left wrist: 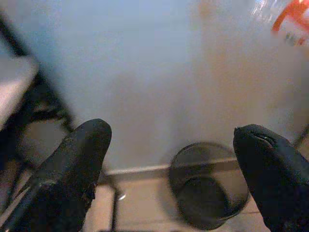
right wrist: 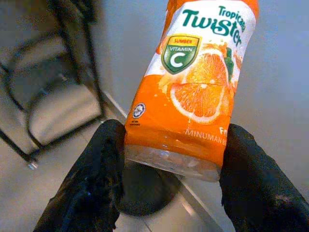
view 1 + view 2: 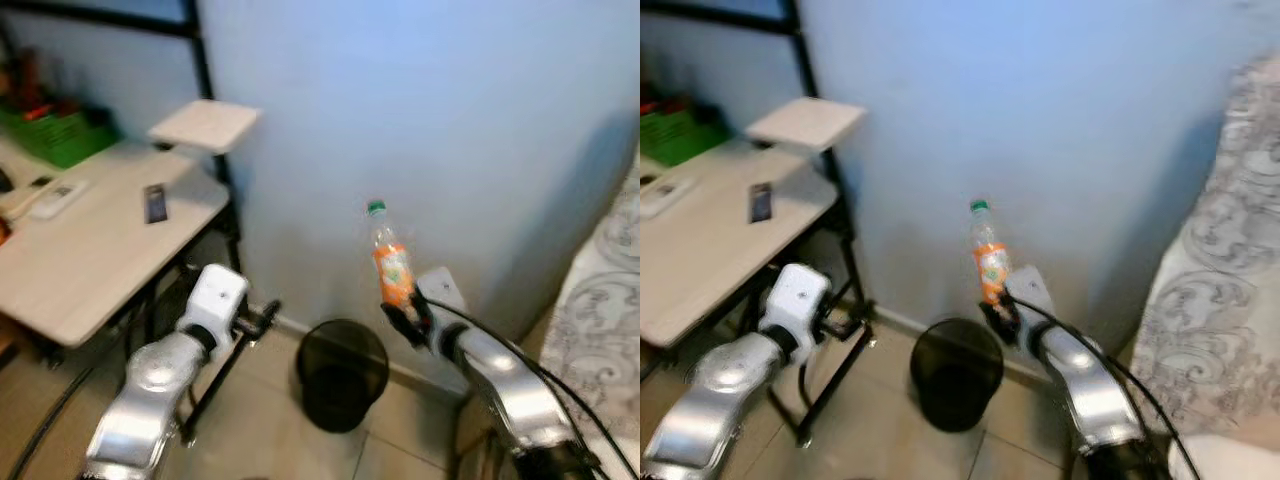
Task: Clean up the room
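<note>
My right gripper [image 3: 410, 318] is shut on the base of an empty plastic bottle [image 3: 389, 260] with an orange Tropicana Twister label [image 2: 193, 92] and a green cap. It holds the bottle upright in front of the pale wall, above and a little right of a black round mesh bin [image 3: 341, 374] on the tiled floor. The black fingers [image 2: 91, 183] press both sides of the bottle. My left gripper [image 1: 169, 169] is open and holds nothing, raised near the desk's corner and facing the bin [image 1: 207, 188].
A light wooden desk [image 3: 90, 260] on a black frame stands at the left, with a remote, a dark phone [image 3: 155, 203] and a green basket [image 3: 55, 130] on it. A patterned bedcover [image 3: 600, 310] lies at the right edge. The wall is close ahead.
</note>
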Available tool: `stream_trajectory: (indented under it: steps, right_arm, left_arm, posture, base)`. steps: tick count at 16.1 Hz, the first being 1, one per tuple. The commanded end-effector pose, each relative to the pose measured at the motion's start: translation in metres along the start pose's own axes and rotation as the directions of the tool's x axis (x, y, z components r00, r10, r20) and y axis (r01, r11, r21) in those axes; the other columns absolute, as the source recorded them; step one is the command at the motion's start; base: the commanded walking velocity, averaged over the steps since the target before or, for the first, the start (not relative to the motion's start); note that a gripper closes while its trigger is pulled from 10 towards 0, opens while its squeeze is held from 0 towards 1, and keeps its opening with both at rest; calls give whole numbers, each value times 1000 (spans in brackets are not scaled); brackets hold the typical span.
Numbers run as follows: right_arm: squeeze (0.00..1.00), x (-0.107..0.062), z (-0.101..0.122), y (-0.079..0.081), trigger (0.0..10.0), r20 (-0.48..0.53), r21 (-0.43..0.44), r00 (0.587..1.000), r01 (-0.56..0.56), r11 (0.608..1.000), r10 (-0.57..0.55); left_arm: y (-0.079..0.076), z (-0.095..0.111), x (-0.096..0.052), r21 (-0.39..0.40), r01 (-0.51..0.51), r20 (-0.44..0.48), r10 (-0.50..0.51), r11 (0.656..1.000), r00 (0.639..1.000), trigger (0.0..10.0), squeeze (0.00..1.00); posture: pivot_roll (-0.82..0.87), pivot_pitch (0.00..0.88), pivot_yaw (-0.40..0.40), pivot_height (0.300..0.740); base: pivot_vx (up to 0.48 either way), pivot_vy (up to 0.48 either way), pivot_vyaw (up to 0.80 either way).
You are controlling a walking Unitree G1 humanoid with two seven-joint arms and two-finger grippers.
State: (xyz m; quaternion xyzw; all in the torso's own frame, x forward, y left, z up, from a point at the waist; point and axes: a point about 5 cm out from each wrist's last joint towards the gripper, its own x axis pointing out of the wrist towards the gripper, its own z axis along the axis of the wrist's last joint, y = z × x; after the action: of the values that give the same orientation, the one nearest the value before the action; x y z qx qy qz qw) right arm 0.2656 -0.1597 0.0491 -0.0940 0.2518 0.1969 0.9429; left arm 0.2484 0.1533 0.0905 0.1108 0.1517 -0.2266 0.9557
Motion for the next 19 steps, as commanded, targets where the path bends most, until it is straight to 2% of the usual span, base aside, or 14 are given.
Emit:
stream_trajectory:
  steps: [1, 7, 11, 12, 13, 14, 15, 17, 19]
  right_arm:
    - [0, 3, 6, 4, 10000, 8, 0, 1000, -7, 1000, 7]
    - [0, 2, 3, 5, 10000, 2, 0, 1000, -9, 1000, 9]
    - [0, 3, -3, 3, 10000, -66, -75, 996, -63, 995, 58]
    - [0, 3, -8, 0, 10000, -100, -204, 992, -96, 974, 77]
    - [0, 4, -11, -2, 10000, -127, -275, 988, -116, 954, 84]
    - [0, 10, -19, -1, 10000, -190, -398, 976, -176, 900, 107]
    - [0, 15, -24, 1, 10000, -230, -435, 967, -206, 877, 114]
    - [0, 29, -38, 5, 10000, -318, -415, 946, -196, 889, 61]
    - [0, 36, -48, 10, 10000, -364, -394, 930, -201, 897, 49]
  left_arm:
    - [6, -1, -4, 9, -15, -7, 15, 1000, 1000, 10000, 0]
    - [5, -2, -4, 7, 2, -11, -2, 1000, 1000, 10000, 16]
    - [5, -2, -3, 50, 44, -24, -43, 998, 999, 10000, 0]
    - [2, -4, -4, 91, 92, -33, -89, 992, 996, 10000, 0]
    - [0, -4, -4, 108, 118, -36, -115, 987, 993, 10000, 0]
    - [-3, -5, -5, 135, 196, -50, -191, 971, 980, 10000, 0]
    - [-5, -5, -5, 149, 247, -62, -240, 958, 969, 10000, 0]
    - [-7, -7, -8, 189, 357, -97, -345, 915, 934, 10000, 0]
    - [-6, -10, -10, 216, 414, -143, -390, 884, 909, 10000, 0]
  posture:
    - [78, 0, -3, 740]
    - [70, 0, 7, 740]
    - [69, 0, 13, 740]
    - [67, 0, 16, 740]
    - [67, 0, 16, 740]
    - [65, 0, 19, 740]
    - [63, 0, 20, 740]
    - [65, 0, 21, 740]
    - [67, 0, 20, 740]
  base:
    - [401, 0, 0]
    - [418, 0, 0]
    - [412, 0, 0]
    - [0, 0, 0]
    - [0, 0, 0]
    - [0, 0, 0]
    - [0, 0, 0]
    - [0, 0, 0]
    - [0, 0, 0]
